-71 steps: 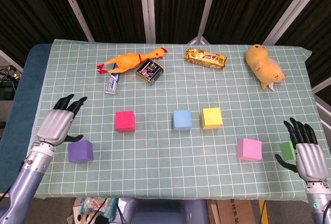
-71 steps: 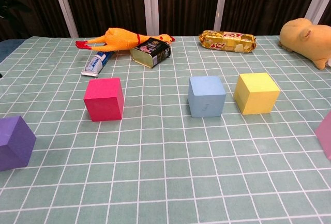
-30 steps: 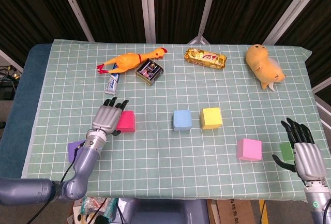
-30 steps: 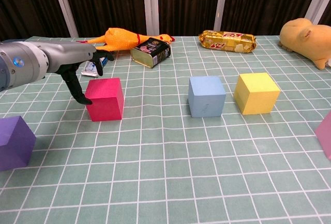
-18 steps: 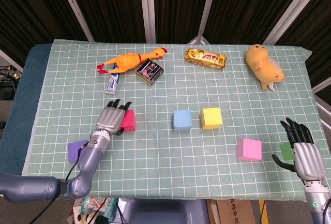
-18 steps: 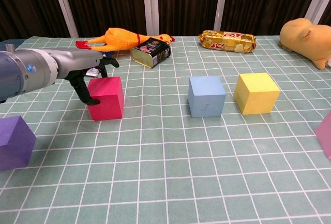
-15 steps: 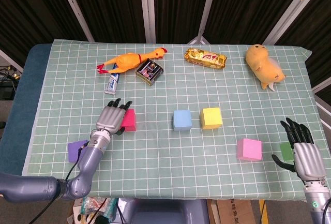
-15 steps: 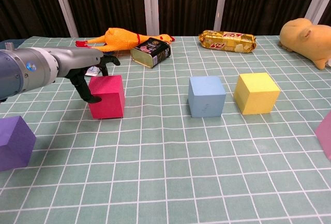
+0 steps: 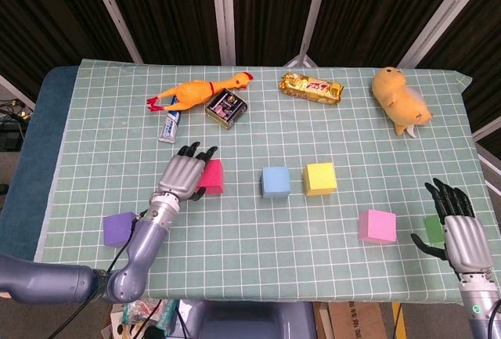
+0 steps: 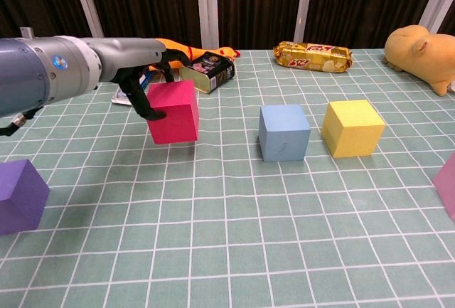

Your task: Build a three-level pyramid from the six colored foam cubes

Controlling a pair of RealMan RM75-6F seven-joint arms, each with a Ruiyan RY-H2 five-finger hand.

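The red cube [image 10: 173,112] sits in the grip of the left hand [image 9: 185,174], fingers over its far and left faces and the thumb against the near-left side, and in the chest view it looks tilted and raised a little off the checked cloth [image 10: 234,237], though whether its lower edge is fully clear I cannot tell. The relation that matters next is sideways: the blue cube [image 9: 275,182] lies to the right of this hand, apart from the red one by a clear gap, with the yellow cube [image 9: 319,178] just beside the blue one further right. I judge these two to be the start of the bottom row, so the red cube would need carrying rightward to land against the blue cube's left face. A cube has no long axis, but its faces should square up with the blue cube's. The left hand is plainly the nearer one. The purple cube [image 9: 120,228] lies nearer to me than that hand and to the left of it, near the table edge. The right hand [image 9: 462,232] hovers far off with fingers spread and holding nothing, the green cube [image 9: 434,228] just beside it and the pink cube [image 9: 376,225] to its left.
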